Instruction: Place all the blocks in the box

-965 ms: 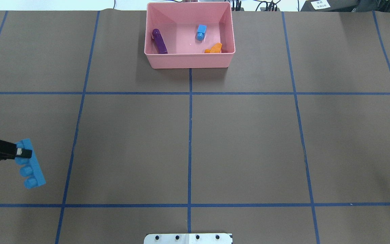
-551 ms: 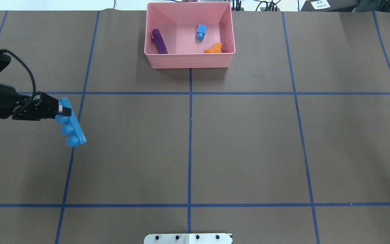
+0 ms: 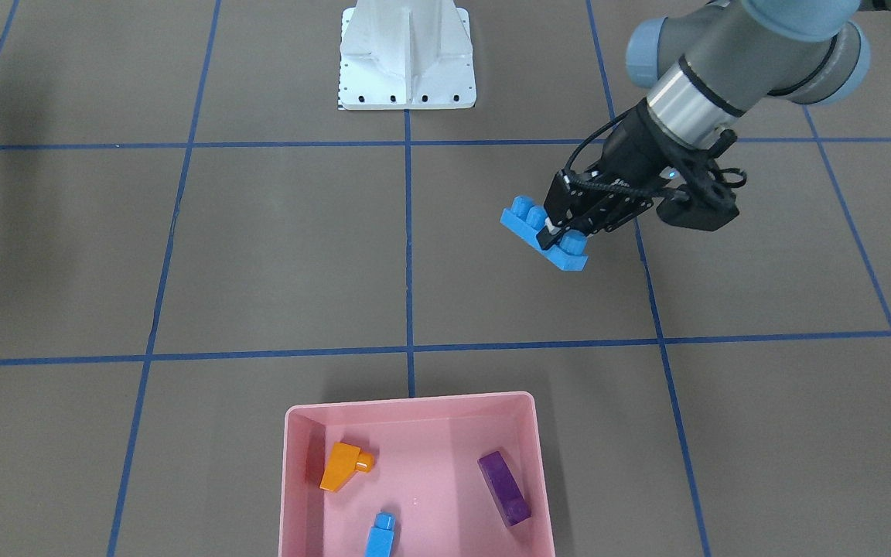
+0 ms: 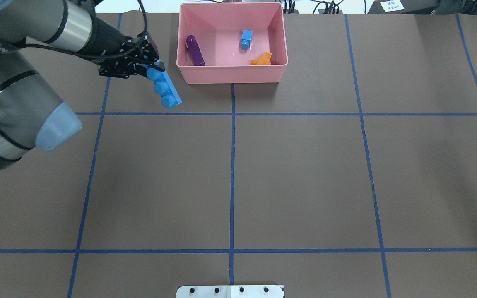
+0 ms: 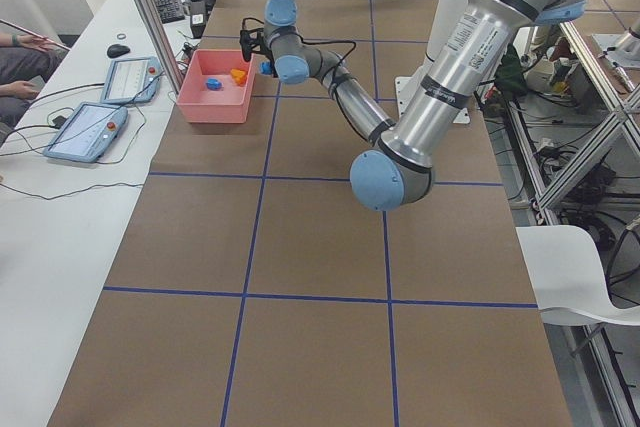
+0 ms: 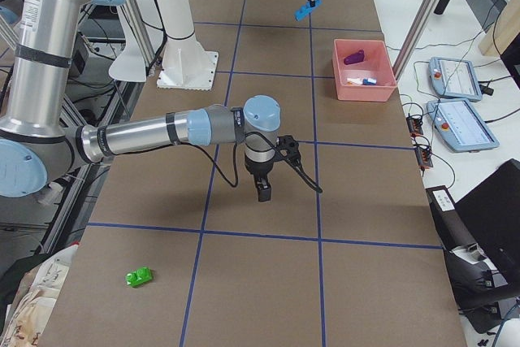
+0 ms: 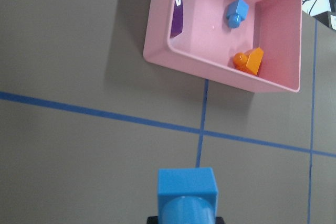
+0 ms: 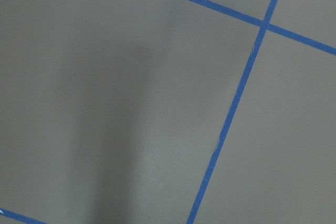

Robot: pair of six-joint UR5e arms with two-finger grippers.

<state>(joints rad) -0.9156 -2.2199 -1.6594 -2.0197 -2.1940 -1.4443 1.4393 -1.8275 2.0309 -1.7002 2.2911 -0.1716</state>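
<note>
Our left tool (image 4: pixel 155 68) is clenched on the long blue brick (image 4: pixel 167 92), gripping it near one end. The brick hangs tilted in the air above the brown surface (image 4: pixel 304 165). It is outside the pink box (image 4: pixel 230 75), near the box's corner on our left side.

Three bricks lie inside the box, apart from one another:
- The purple brick (image 4: pixel 195 50) is by the left wall.
- The tiny blue brick (image 4: pixel 245 39) is toward the far wall.
- The orange brick (image 4: pixel 262 59) is in the near right corner.

The green brick (image 6: pixel 139 277) lies on the surface at our right end, well apart from the box.

Our right tool (image 6: pixel 262 191) points down over the surface toward our right end. We cannot tell whether it is clenched or released, because only the side view shows it. Its wrist camera shows only bare surface and blue tape lines.
</note>
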